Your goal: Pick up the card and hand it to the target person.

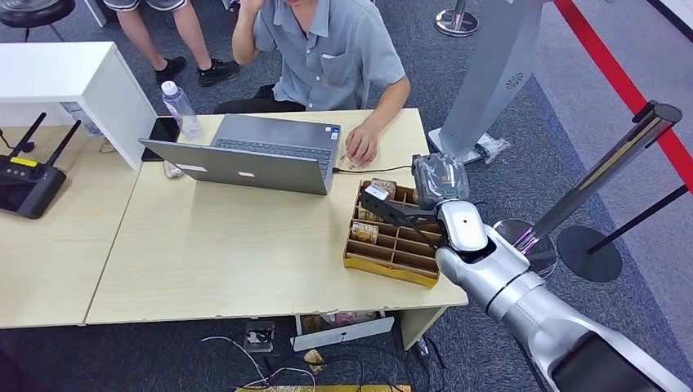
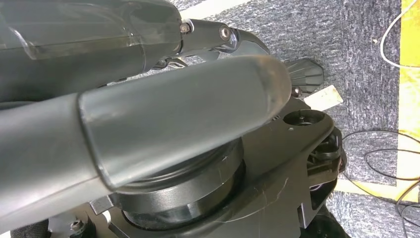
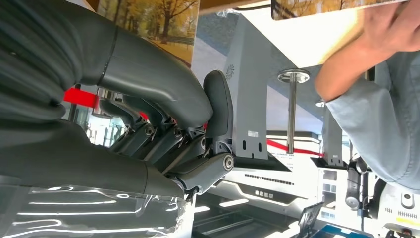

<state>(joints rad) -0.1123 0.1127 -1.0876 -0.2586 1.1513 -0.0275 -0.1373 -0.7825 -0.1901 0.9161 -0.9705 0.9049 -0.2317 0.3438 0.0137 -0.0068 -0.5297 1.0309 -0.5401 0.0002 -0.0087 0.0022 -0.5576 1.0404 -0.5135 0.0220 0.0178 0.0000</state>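
A wooden divided box stands at the table's right end with several cards upright in its compartments. My right hand hovers over the box's far side, coming in from the lower right. A small pale label is on its wrist camera's mount. Seen from the right wrist, the fingers are curled in and the thumb presses against them, with no card seen between them. A person in a grey shirt sits across the table with one hand resting near the box. The left wrist view shows my left hand close up, its grip unclear.
An open grey laptop sits mid-table with a cable running toward the box. A water bottle and a phone lie behind it. A black controller is on the left table. Stanchion posts stand on my right.
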